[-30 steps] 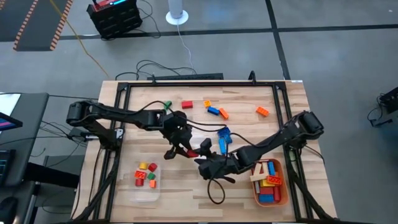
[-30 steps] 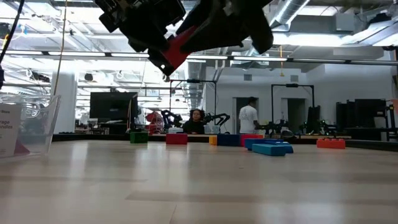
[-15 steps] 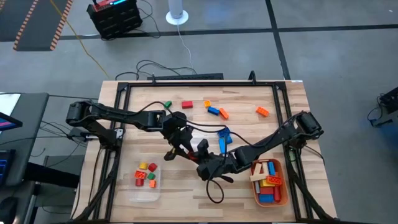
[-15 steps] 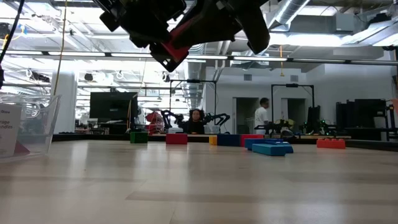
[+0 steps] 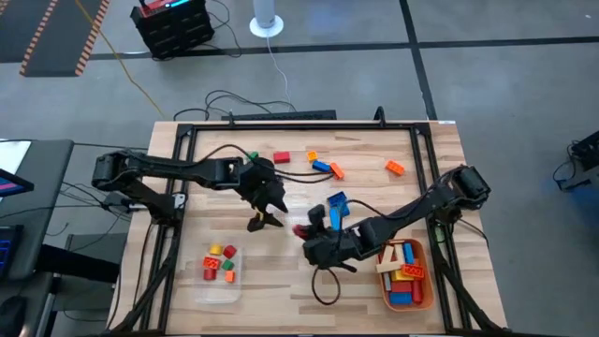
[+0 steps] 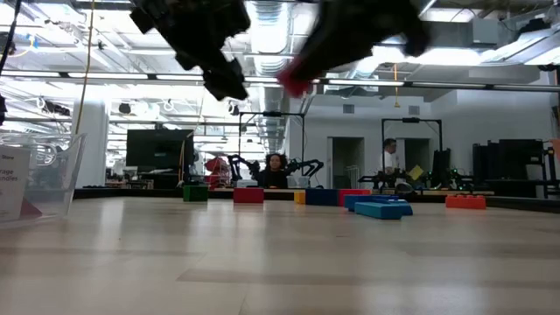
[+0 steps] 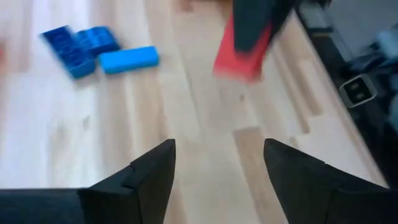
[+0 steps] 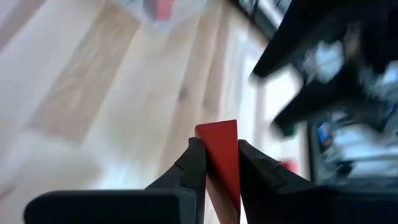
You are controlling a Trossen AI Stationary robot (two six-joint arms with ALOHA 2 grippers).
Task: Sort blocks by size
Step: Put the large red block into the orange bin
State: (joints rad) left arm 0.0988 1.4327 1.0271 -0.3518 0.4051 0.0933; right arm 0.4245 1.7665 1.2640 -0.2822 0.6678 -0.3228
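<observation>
A long red plastic block [image 8: 221, 163] is pinched between the two dark fingers of the right gripper [image 8: 217, 163], held up off the wooden table [image 5: 374, 154] near its middle; from above, a bit of red [image 5: 300, 230] shows at the tip of that gripper [image 5: 307, 234]. In the left wrist view the same red block [image 7: 239, 55] hangs from the right arm's dark fingers above the boards. The left gripper [image 5: 265, 220] is just beside it, toward the left of the table, with its jaws spread and nothing between them [image 7: 214, 174]. A cluster of blue blocks [image 5: 335, 208] lies on the table just beyond the right gripper. Farther back lie a red block [image 5: 281, 157], a green block [image 5: 252, 157] and orange and blue blocks [image 5: 327, 168], with one orange block [image 5: 394, 168] well apart to the right. A clear plastic tray [image 5: 217, 290] at the front left holds small red, yellow and orange blocks [image 5: 220, 262]. An orange tray [image 5: 423, 295] at the front right holds longer blocks [image 5: 404, 271] in red, yellow, blue and tan.
</observation>
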